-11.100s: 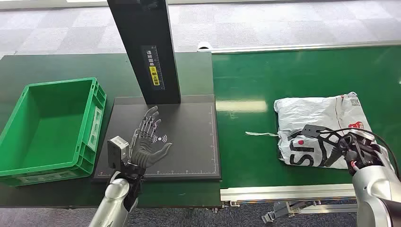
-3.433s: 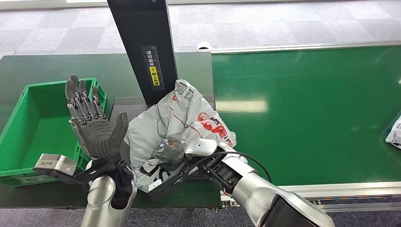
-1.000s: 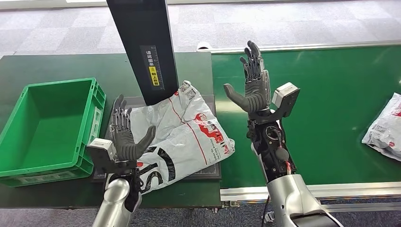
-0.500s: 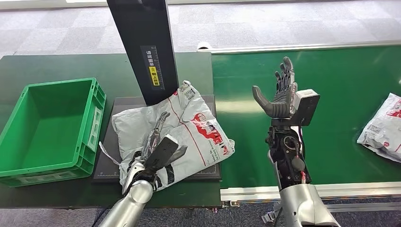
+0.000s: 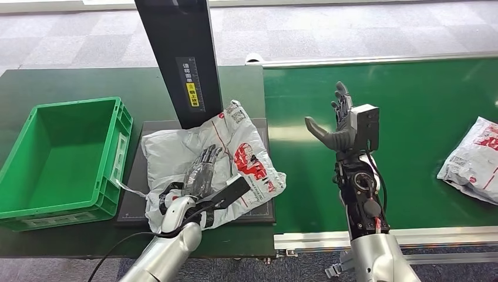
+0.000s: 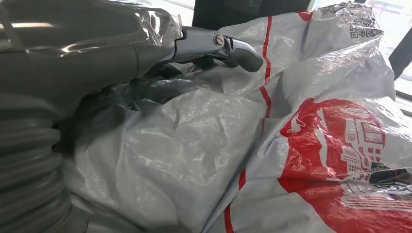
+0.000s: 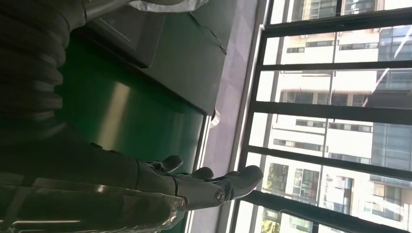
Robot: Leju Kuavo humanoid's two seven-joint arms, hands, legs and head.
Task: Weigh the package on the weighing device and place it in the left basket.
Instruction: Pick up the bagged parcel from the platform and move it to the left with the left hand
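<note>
Left hand [image 5: 201, 171] rests flat atop package [image 5: 246, 150] on weighing device [image 5: 263, 212].

the robot's silver left arm reaches in from below, its left hand [image 5: 200, 172] lying flat with fingers stretched forward and slightly apart, pressing down on what lies beneath it. in the left wrist view one of its fingers [image 6: 214, 44] extends straight out. the right arm stands upright, its right hand [image 5: 336, 124] raised, palm open, thumb out to the side, fingers pointing up and holding nothing.
</note>
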